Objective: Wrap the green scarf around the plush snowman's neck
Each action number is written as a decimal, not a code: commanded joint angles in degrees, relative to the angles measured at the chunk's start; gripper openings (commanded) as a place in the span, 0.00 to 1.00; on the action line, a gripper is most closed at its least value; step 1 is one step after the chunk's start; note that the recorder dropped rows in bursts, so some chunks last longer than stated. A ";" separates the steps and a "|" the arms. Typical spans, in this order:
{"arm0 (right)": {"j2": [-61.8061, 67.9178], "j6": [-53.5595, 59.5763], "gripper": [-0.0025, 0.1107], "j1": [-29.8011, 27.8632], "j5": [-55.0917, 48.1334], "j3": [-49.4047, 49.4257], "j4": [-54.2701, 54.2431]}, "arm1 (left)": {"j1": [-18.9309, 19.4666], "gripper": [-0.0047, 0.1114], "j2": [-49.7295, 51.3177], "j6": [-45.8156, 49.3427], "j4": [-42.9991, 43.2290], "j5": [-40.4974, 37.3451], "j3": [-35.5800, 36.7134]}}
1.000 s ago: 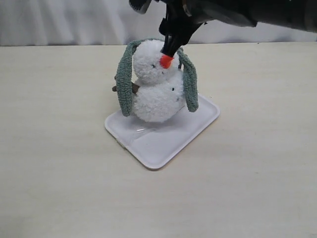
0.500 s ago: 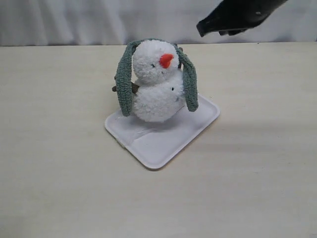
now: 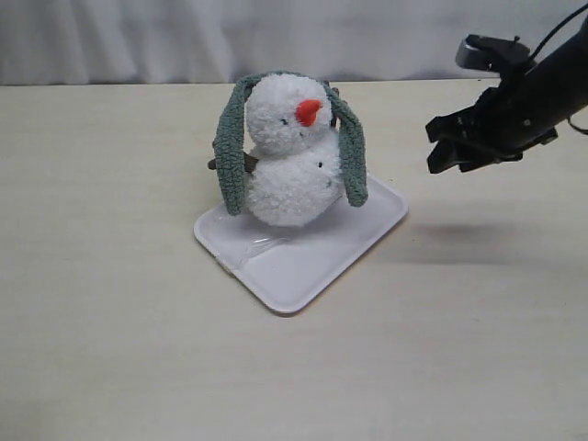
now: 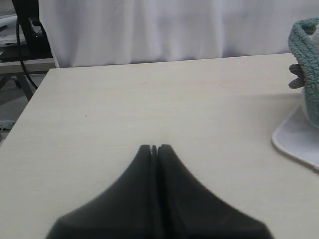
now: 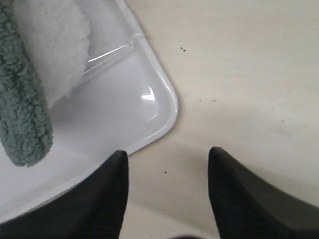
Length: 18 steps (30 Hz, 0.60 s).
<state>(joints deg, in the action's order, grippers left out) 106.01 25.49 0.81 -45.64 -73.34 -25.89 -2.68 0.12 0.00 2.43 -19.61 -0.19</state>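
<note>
The plush snowman (image 3: 289, 156) stands upright on a white tray (image 3: 303, 262), orange nose facing the front right. The green scarf (image 3: 231, 147) lies over the back of its head, one end hanging down each side, the right end (image 3: 353, 152) reaching the body ball; the neck crease (image 3: 292, 154) shows bare at the front. My right gripper (image 3: 434, 147) hovers open and empty to the right of the tray, above the table. In the right wrist view the scarf end (image 5: 22, 107) and tray corner (image 5: 167, 107) lie beyond the open gripper (image 5: 167, 154). My left gripper (image 4: 154, 148) is shut and empty over bare table.
The tray sits mid-table at an angle, its near half (image 3: 285, 276) bare. A white curtain (image 3: 184, 37) runs behind the table. In the left wrist view the table's left edge (image 4: 25, 104) and dark equipment (image 4: 27, 25) beyond it show.
The right arm has pulled away from the snowman's head, moving right and downward to hover beside the tray. Snowman and scarf have not moved.
</note>
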 commanded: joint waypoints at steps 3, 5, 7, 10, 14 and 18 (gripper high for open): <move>5.03 5.20 0.44 2.72 7.08 -0.27 -1.78 | -0.05 0.04 -0.12 0.00 -0.12 0.60 0.19; 7.29 6.24 0.44 2.72 8.38 -0.61 -2.82 | -0.05 0.04 -0.12 0.00 -0.12 0.60 0.19; 10.90 7.46 0.44 2.72 7.68 -2.11 -3.63 | -0.05 0.04 -0.12 0.00 -0.12 0.60 0.19; 13.72 7.46 0.44 2.72 8.21 -3.03 -3.63 | -0.05 0.04 -0.12 0.00 -0.12 0.60 0.19; 15.84 7.86 0.44 2.72 11.53 -3.36 -3.63 | -0.05 0.04 -0.12 0.00 -0.12 0.60 0.19; 17.44 9.48 0.36 2.72 11.22 -3.36 -6.64 | -0.05 0.04 -0.12 0.00 -0.12 0.60 0.19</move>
<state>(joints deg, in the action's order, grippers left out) 122.61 33.53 3.52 -34.39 -76.63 -30.93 -2.68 0.12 0.00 2.43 -19.61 -0.19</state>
